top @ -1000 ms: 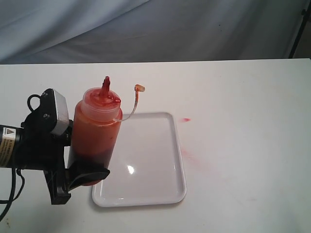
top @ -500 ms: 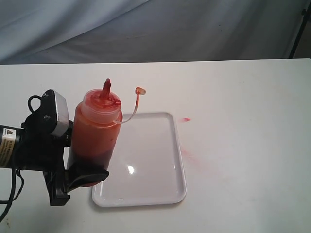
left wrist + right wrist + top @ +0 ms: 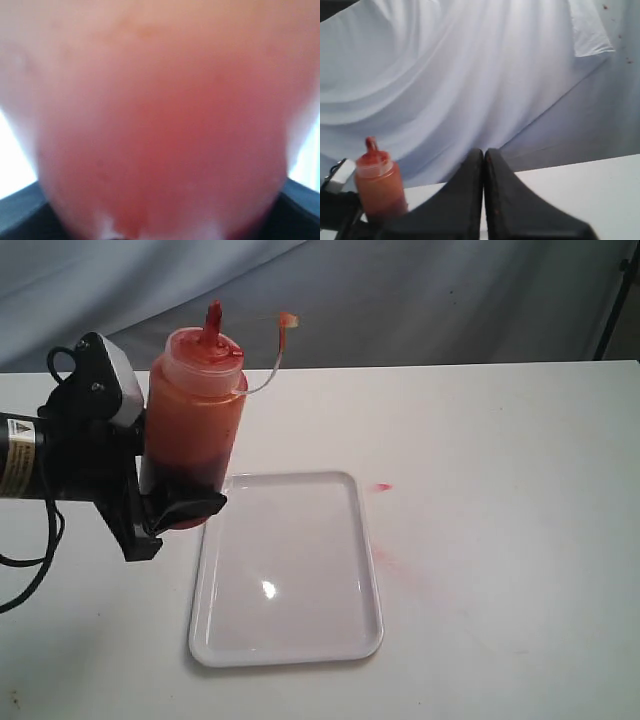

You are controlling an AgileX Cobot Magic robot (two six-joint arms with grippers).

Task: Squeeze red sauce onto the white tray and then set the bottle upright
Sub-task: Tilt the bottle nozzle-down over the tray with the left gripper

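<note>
One arm (image 3: 70, 455) horizontal, left jaws gripping bottle (image 3: 190, 425) upright.

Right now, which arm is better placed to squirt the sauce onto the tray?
Left. The left gripper holds the bottle upright near the white tray, at its far corner. The right gripper is shut, empty and away from the bottle.

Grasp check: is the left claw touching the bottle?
Touching. Exterior view shows left claw clamped round the translucent red-stained plastic squeeze bottle near its base.
</note>
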